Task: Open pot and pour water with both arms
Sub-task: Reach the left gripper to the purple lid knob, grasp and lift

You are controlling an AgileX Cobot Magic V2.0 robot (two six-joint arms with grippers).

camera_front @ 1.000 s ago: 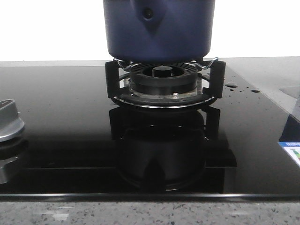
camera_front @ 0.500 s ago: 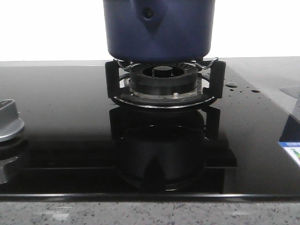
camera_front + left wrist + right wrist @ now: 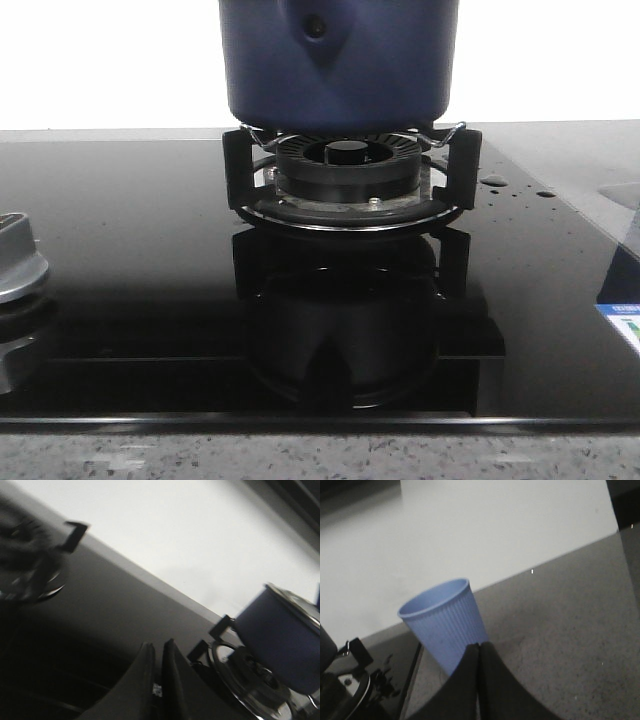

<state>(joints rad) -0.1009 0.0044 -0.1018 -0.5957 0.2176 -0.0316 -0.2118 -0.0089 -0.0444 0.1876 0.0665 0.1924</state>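
The dark navy-blue pot (image 3: 338, 62) stands on the black burner grate (image 3: 350, 180) at the back middle of the stove; its top is cut off in the front view. In the left wrist view the pot (image 3: 285, 642) is off to one side, with a metallic rim at its top. My left gripper (image 3: 157, 649) hangs over the black stove glass, apart from the pot, its jaws almost together and empty. My right gripper (image 3: 479, 646) is shut and empty, just in front of a light-blue ribbed cup (image 3: 445, 622) that stands upright on the grey counter. Neither gripper shows in the front view.
A silver knob (image 3: 15, 260) sits at the stove's left edge. Water drops (image 3: 495, 181) lie on the glass to the right of the burner. A second burner (image 3: 30, 555) shows blurred in the left wrist view. The stove's edge (image 3: 412, 680) runs beside the cup.
The pot and the burner have not moved. The knob at the left edge looks shifted very slightly to the left.
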